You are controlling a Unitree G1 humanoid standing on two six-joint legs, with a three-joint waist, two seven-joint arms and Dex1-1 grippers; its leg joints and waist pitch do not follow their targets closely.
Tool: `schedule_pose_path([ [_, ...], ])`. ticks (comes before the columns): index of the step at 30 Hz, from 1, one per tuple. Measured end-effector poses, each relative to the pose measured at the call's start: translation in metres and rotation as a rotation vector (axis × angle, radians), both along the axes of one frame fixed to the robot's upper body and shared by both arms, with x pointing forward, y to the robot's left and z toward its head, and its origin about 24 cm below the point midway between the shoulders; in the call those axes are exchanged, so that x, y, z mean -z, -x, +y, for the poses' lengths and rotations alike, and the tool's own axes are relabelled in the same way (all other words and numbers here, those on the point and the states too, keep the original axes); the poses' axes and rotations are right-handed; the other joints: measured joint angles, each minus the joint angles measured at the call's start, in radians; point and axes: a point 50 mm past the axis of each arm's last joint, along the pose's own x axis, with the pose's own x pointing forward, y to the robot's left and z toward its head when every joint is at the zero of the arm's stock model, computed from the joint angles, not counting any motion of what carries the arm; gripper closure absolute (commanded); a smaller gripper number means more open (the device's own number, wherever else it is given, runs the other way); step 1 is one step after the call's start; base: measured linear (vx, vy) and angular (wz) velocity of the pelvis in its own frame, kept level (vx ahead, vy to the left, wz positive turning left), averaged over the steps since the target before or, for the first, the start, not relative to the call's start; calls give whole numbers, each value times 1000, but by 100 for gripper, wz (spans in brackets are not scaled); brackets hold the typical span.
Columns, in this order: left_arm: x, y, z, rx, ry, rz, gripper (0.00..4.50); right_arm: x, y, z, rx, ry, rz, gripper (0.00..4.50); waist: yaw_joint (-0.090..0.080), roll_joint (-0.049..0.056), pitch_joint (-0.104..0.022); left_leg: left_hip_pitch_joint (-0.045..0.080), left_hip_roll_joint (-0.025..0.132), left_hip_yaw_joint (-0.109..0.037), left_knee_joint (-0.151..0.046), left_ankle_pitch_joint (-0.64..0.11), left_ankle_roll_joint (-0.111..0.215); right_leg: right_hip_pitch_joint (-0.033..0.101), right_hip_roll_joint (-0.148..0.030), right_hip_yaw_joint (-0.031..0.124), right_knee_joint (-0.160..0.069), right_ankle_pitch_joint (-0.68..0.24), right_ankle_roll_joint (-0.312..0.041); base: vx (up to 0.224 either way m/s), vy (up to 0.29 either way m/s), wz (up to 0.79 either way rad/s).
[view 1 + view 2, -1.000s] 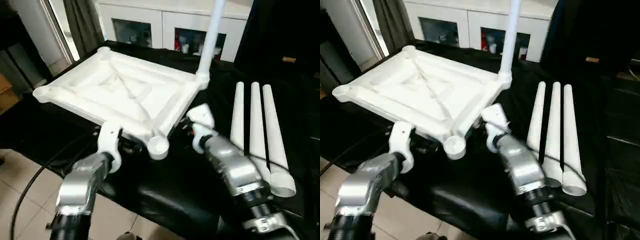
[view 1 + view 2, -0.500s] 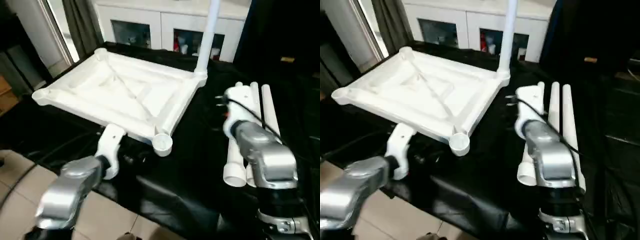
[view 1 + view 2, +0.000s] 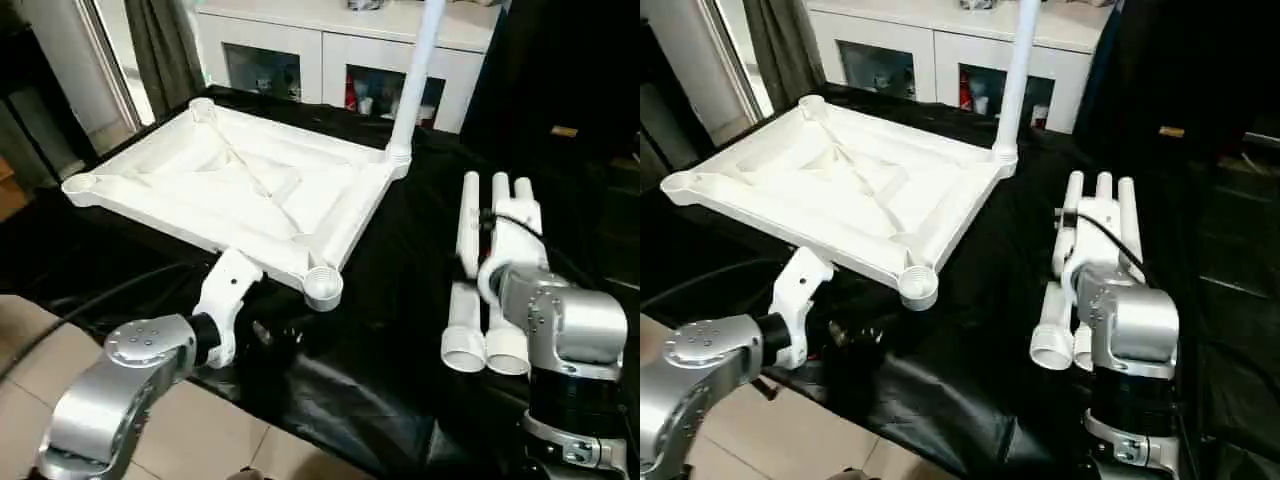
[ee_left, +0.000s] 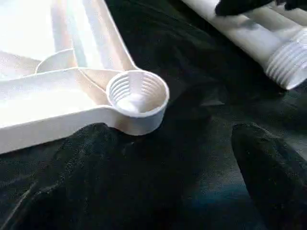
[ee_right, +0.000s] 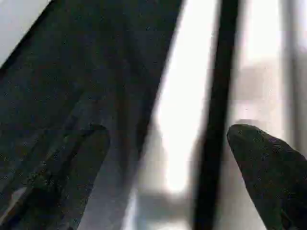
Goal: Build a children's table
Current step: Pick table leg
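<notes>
With one white tubular leg (image 3: 412, 75) upright in the inverted white ribbed plastic tabletop (image 3: 240, 190), my wide-open right end effector (image 5: 168, 158) hovers over the loose white legs (image 3: 470, 290); next, I'd say, grasp one.

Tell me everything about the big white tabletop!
The tabletop is a white plastic rectangle lying upside down on black cloth, its ribs showing. Each rounded corner has a round socket; the near socket is empty, with threads inside. One white leg already stands upright in the far right corner. Neither gripper touches the tabletop.
</notes>
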Motion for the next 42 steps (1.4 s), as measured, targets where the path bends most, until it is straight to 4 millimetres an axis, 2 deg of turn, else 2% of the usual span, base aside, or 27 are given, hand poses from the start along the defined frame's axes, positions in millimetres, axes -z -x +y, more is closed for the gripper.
schedule_pose_path([
  [2, 0, 0, 0, 2, -2, 0, 0, 1, 0, 1, -5, -6, 9, 8, 2, -1, 0, 0, 0, 0, 0, 0, 0, 0, 0, 0, 0, 0, 0, 0, 0, 0],
  [5, -2, 1, 2, 7, -19, -1, 0, 3, 1, 4, -20, -28, 20, 8, 3, -16, 0, 1, 0, 0, 0, 1, -1, 0, 0, 0, 2, 0, 0, 0, 0, 0],
  [9, -6, 3, 1, 19, -22, -4, 0, 5, 2, 8, -38, -49, 44, 8, 2, -25, -1, 1, 0, 0, 0, 1, -1, 0, 0, 1, 2, 0, 0, 0, 0, 0],
  [15, -7, 7, 0, 51, -33, 10, 0, 12, 5, 8, -52, -42, 109, 8, 2, -30, 0, 1, 0, 0, 0, 2, -3, 0, 0, 1, 3, 0, 0, 0, 0, 0],
  [21, -11, 14, -4, 136, -31, 33, 0, 19, 6, 12, -55, -76, 150, 8, 2, -30, 0, 1, 0, 0, 0, 2, -4, 0, 0, 1, 3, 0, 0, 0, 0, 0],
  [31, -14, 15, -4, 158, -36, 43, 0, 25, 7, 14, -59, -105, 181, 92, 2, -32, -1, 2, 0, 0, 0, 2, -4, 0, 0, 1, 4, 0, 0, 0, 0, 0],
  [35, -14, 15, -4, 161, -40, 49, 0, 27, 7, 13, -58, -107, 186, 118, 2, -36, -3, 3, 0, 0, 0, 2, -4, 1, 0, 1, 5, 0, 0, 0, 0, 0],
  [37, -15, 15, -4, 164, -42, 47, 0, 28, 6, 13, -55, -109, 186, 147, 2, -36, -4, 3, 0, 0, 0, 2, -4, 1, 0, 1, 4, 0, 0, 0, 0, 0],
  [42, -22, 12, -5, 172, -53, 19, 0, 29, 6, 10, -23, -118, 180, 186, 3, -36, -4, 5, 0, 0, 0, 3, -4, 1, 0, 1, 6, 0, 0, 0, 0, 0],
])
